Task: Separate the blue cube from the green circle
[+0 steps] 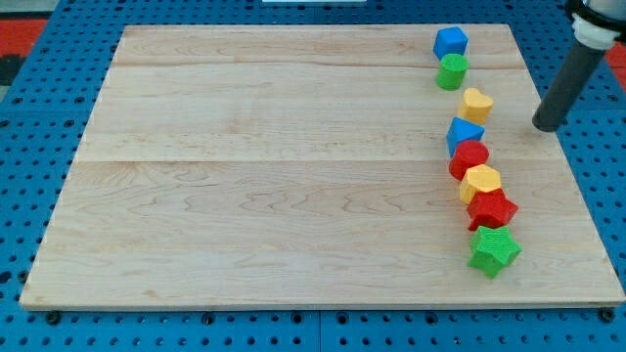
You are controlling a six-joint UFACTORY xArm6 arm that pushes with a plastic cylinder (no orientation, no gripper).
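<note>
Nearest the view's bottom, a green star block (pixel 494 250) sits on the wooden worktop (pixel 274 176), the first of a line that runs up the view's right side. Above it, touching, comes a red star-like block (pixel 491 208), then a yellow hexagon block (pixel 481 182), a red rounded block (pixel 469 157) and a blue block (pixel 464 132) whose exact shape is hard to make out. Touching the blue block or nearly so, further up, lies a yellow heart-like block (pixel 476 104).

Furthest away, near the view's top, are the task's two pieces: the green circle (pixel 452 71) and, directly above it and touching or nearly so, the blue cube (pixel 450 42). The pair stands apart from the long line below.

The arm carries no jaws at all, so there is nothing to be released or clenched; it ends in a dark rod whose tip (pixel 544 126) rests at the worktop's right edge, level with the blue block of the line. From the tip, the blue cube lies up and to the view's left, with the green circle slightly nearer along the same diagonal and the yellow heart-like block off to the lower side of that path. The pair is stacked top to bottom in the view, so a sideways push on the cube alone looks the likeliest way to part them.
</note>
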